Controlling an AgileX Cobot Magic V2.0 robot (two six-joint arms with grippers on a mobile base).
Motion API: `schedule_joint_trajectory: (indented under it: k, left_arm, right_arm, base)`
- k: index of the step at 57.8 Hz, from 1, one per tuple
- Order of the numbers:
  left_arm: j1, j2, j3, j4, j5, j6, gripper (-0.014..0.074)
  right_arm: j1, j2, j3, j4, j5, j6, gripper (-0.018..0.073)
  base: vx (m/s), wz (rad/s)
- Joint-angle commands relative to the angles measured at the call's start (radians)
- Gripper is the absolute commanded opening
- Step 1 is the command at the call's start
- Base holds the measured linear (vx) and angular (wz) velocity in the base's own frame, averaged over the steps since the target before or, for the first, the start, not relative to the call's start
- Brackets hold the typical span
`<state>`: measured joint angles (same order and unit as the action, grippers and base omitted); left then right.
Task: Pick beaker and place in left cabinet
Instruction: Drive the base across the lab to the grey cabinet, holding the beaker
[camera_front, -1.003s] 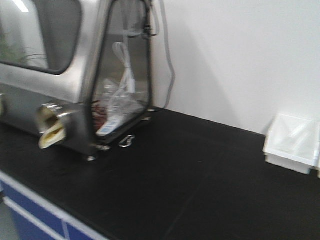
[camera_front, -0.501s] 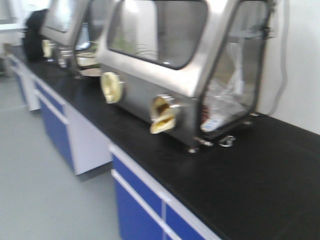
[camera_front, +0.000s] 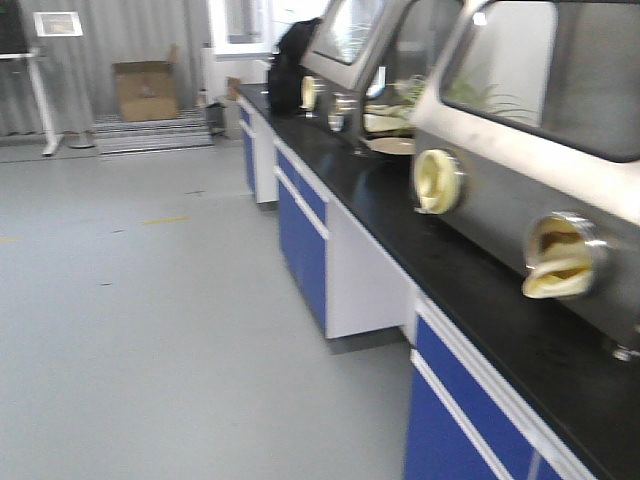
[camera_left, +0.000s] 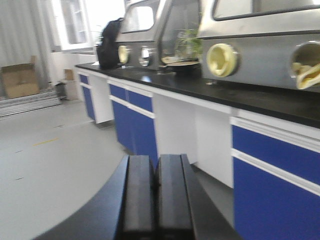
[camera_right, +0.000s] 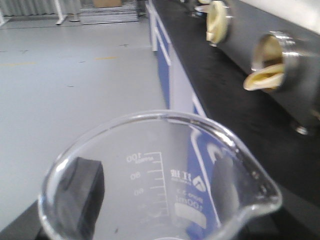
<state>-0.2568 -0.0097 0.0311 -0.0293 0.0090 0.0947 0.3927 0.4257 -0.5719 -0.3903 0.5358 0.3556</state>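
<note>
Glovebox shifted right, beaker in right hand

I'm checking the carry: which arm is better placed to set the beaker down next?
Right: the right gripper holds the small clear glass beaker with white print; the left gripper is shut on nothing.

Clear glass beaker (white print, flared spout) upright within the right gripper
</note>
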Motion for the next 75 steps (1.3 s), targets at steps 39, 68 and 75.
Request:
schedule_joint_trajectory:
  k: [39,68,75]
  left_arm:
    - [-0.003,-0.019,0.016,-0.007,-0.084,-0.004,0.0001]
    - [-0.003,-0.019,0.016,-0.007,-0.084,-0.004,0.0001]
    - [-0.003,-0.019,0.016,-0.007,-0.084,-0.004,0.0001]
  right_arm:
    - [-0.007,0.007,-0.027,-0.028,-0.079,-0.002,-0.0006]
    - [-0.007,0.007,-0.027,-0.028,-0.079,-0.002,-0.0006]
    - [-0.007,0.007,-0.027,-0.028,-0.079,-0.002,-0.0006]
  base:
    - [0.25,0.52]
    - [0.44,0.11]
    - [0.52,-0.03]
